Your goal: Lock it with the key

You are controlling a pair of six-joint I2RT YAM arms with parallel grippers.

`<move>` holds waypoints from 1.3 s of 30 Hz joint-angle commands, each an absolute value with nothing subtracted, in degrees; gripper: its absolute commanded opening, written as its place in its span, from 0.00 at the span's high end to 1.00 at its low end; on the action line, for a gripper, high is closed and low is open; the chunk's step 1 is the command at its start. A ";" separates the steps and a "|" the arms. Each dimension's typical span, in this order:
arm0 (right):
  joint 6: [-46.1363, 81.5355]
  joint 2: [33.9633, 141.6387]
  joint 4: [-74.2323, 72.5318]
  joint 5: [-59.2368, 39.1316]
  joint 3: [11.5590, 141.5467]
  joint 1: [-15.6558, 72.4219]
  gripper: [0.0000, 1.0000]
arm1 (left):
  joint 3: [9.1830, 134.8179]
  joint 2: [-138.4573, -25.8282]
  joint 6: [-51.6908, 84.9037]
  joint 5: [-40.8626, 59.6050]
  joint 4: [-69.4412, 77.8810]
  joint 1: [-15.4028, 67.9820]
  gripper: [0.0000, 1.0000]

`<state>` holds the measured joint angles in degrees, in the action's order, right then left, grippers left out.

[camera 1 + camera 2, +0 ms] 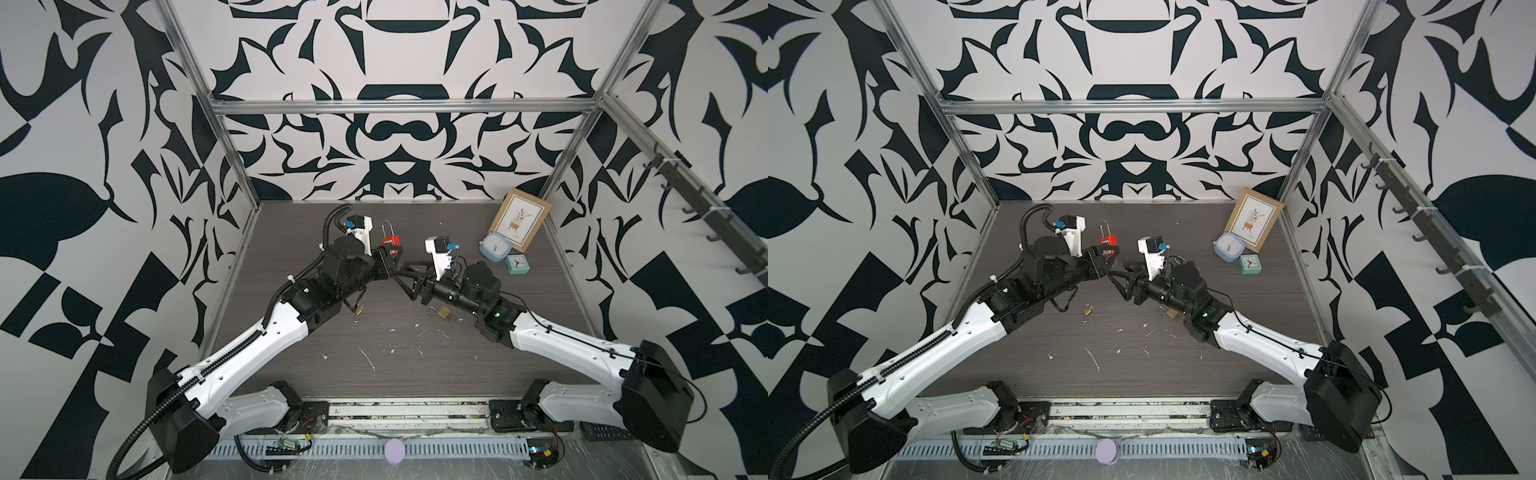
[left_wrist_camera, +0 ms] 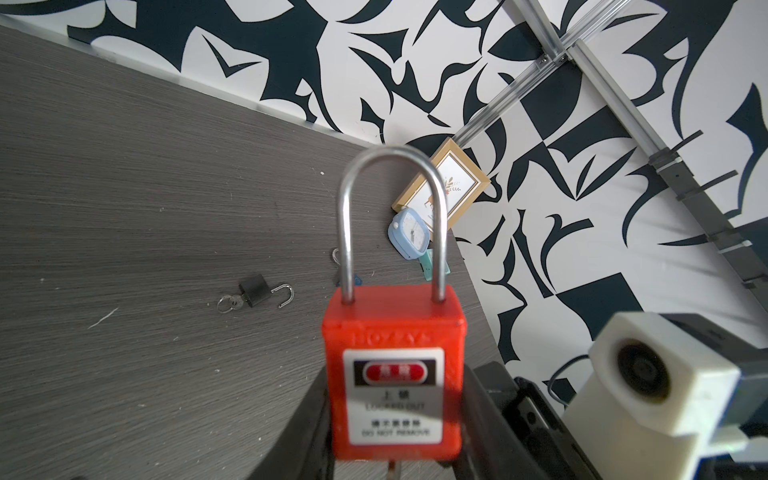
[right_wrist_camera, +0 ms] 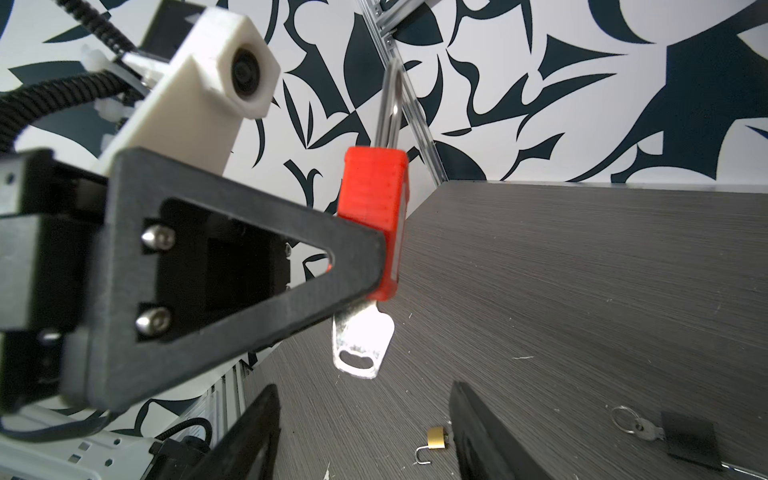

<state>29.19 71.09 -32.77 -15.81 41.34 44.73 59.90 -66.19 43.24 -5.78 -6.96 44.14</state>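
Red padlock [image 2: 392,332] in left pincer [image 2: 395,419]; key [image 3: 363,340] beneath, plain from right wrist

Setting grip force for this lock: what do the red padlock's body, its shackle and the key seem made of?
Padlock body: likely moulded plastic, matte red, faintly ribbed, glossy label. Shackle: looks like steel, smooth silvery sheen. Key: bright metal, perhaps plated, glaring in the light.
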 commanded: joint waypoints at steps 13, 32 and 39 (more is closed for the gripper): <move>30.67 73.25 -35.42 -16.52 46.02 44.91 0.58 | 61.75 -67.07 44.65 -4.26 -5.59 43.77 1.00; 31.04 75.84 -35.01 -16.53 47.82 44.91 0.90 | 62.48 -68.20 44.69 -4.65 -6.24 43.77 1.00; 29.85 76.15 -33.60 -15.91 48.48 44.95 0.98 | 63.77 -68.87 44.52 -5.24 -8.74 43.77 1.00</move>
<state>31.42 76.60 -32.38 -16.14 45.45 44.73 60.73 -68.34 44.12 -4.80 -7.81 43.88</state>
